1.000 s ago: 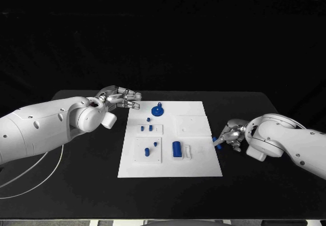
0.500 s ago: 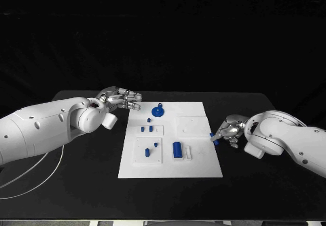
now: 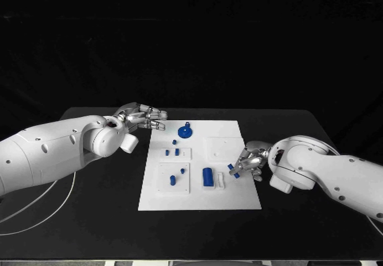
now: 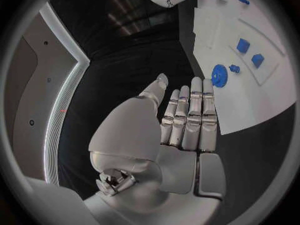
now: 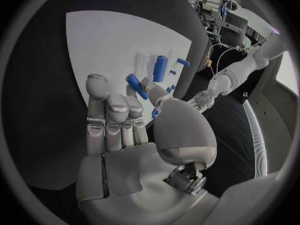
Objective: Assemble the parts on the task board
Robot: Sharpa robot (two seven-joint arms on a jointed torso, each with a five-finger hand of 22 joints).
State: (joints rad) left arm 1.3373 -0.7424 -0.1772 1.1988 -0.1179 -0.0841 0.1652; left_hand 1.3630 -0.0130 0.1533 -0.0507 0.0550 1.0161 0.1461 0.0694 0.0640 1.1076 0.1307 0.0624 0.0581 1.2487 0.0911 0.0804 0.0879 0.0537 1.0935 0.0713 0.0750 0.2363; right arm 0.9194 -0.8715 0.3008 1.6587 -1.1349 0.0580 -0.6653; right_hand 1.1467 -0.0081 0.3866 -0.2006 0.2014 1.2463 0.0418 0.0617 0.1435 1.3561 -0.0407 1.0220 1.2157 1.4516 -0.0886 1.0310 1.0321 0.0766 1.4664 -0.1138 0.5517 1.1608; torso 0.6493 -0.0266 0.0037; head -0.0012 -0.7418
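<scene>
From the head view I can't make out the right hand's [image 3: 249,161] grip clearly, since its fingers crowd the small blue peg [image 3: 234,168]; the right wrist view shows that peg [image 5: 137,86] pinched at the fingertips, tilted. The hand sits over the task board's [image 3: 231,197] edge at about 3 o'clock, having moved in from the bare desk [image 3: 295,216] beside the board a second ago. My left hand [image 3: 142,117] hovers at the board's 11 o'clock corner, fingers straight and together, holding nothing, unchanged. A blue round knob [image 3: 185,131] lies at 12 o'clock and a blue cylinder [image 3: 207,175] near centre.
</scene>
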